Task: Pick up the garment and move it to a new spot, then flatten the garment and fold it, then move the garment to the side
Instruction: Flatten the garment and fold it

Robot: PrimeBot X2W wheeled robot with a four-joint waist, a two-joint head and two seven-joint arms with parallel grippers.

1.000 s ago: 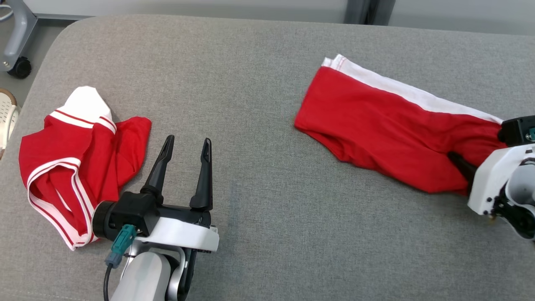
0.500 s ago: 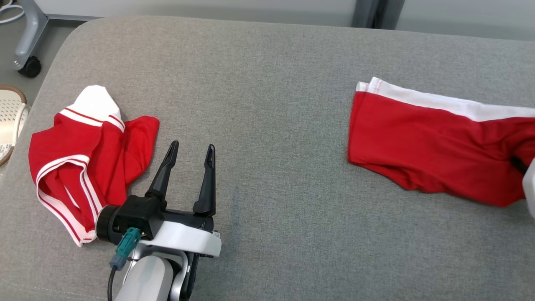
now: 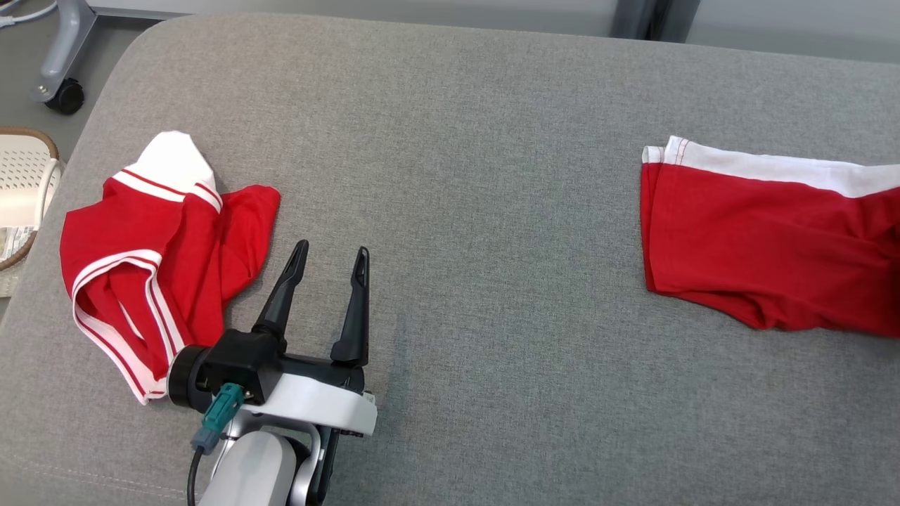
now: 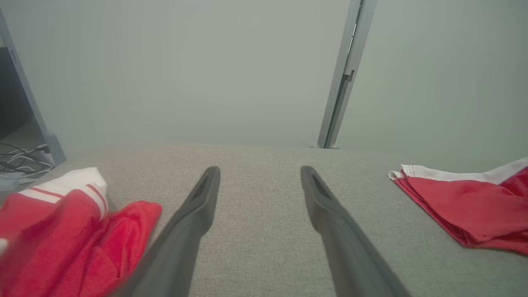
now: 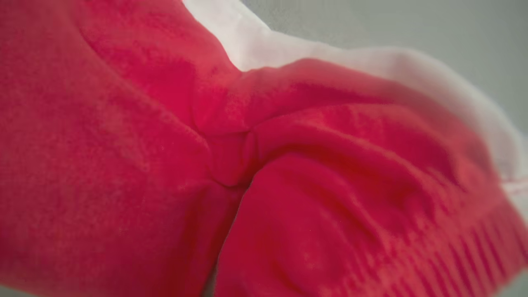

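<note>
Overview of a grey upholstered surface (image 3: 492, 154) bearing two red garments. At the right, a folded garment (image 3: 759, 260), red with a white band along its far edge, lies flat on the upholstery. Its left end shows stacked layers, and its right part runs past the right margin of the head view. Close up in the right wrist view, the same red cloth gathers into a tight pucker near the middle, with the white band curving across the upper right. The right gripper has its jaws together, clamped on this folded garment; the cloth covers its fingers. At the left, a crumpled garment (image 3: 155, 260), red with white striped trim and a white panel at its far end, sits bunched near the left edge of the surface. The left gripper (image 3: 332, 248) is just to the right of the crumpled garment, fingers pointing toward the far side, jaws wide apart over bare upholstery. In the left wrist view, grey fabric shows between the two dark fingers (image 4: 194, 214). The fingertips do not touch the surface. The two garments lie well apart, with bare upholstery between them. Beyond the left edge stand a pale woven basket (image 3: 21, 183) and a black castor (image 3: 65, 98); a grey post (image 4: 344, 74) rises behind the far edge.
</note>
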